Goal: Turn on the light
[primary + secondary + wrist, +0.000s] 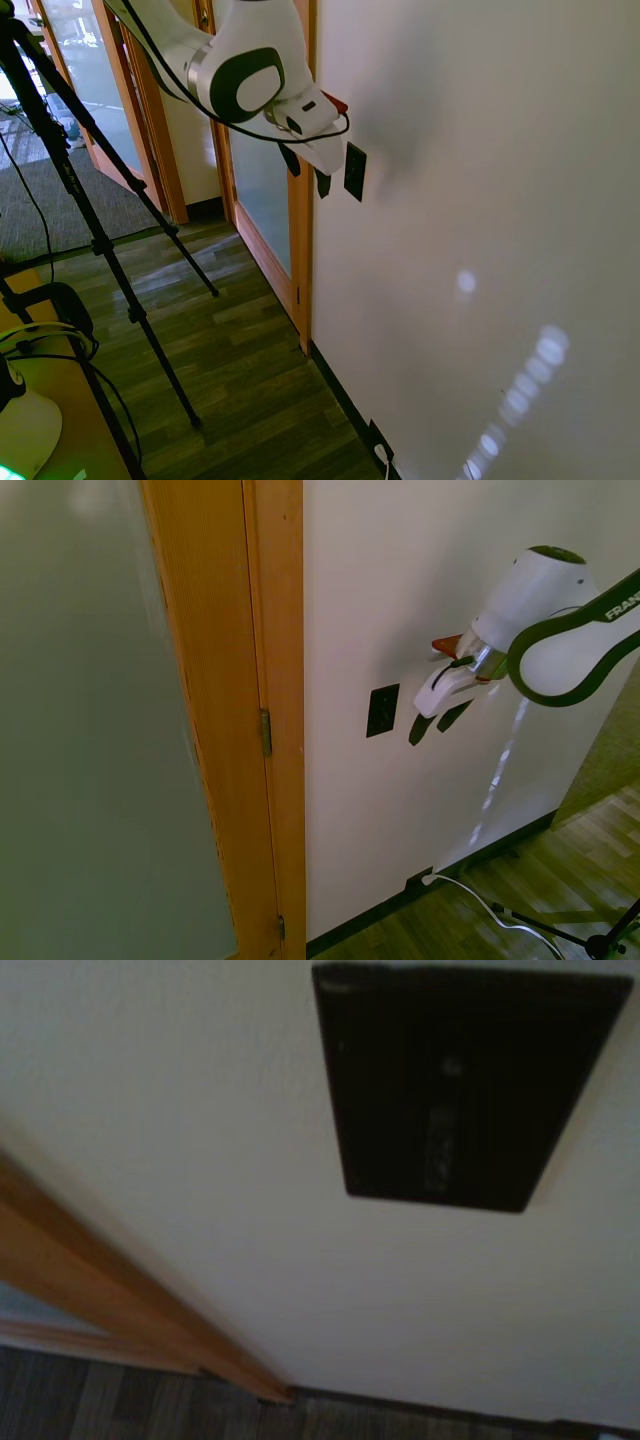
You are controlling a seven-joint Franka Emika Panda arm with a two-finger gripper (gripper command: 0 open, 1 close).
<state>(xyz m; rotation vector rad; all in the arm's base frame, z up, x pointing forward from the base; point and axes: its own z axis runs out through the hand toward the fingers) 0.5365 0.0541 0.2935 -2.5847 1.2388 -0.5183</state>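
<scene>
Door frame: a wooden door frame (pixel 275 710) stands at the left of the second exterior view, its edge meeting the white wall (pixel 420 570); a small hinge shows on it.
Light switch: a small black upright wall plate (pixel 382 710) sits on the white wall just right of the door frame, with bare wall all round it. It fills much of the blurred wrist view (pixel 465 1085).
Gripper: the white gripper (pixel 436 723) tilts down toward the wall, near the switch's right side but apart from it. Its two dark fingers (pixel 417 729) stand a narrow way apart, holding nothing.
Arm: the white arm (pixel 545 610) comes in from the right, clear of the wall.
Open room: bare wall stretches below and right of the gripper.
Floor edge: a dark baseboard (pixel 470 865) runs along the wood floor (pixel 540 890), where a dark outlet plate (pixel 416 882) holds a white plug (pixel 428 879).
</scene>
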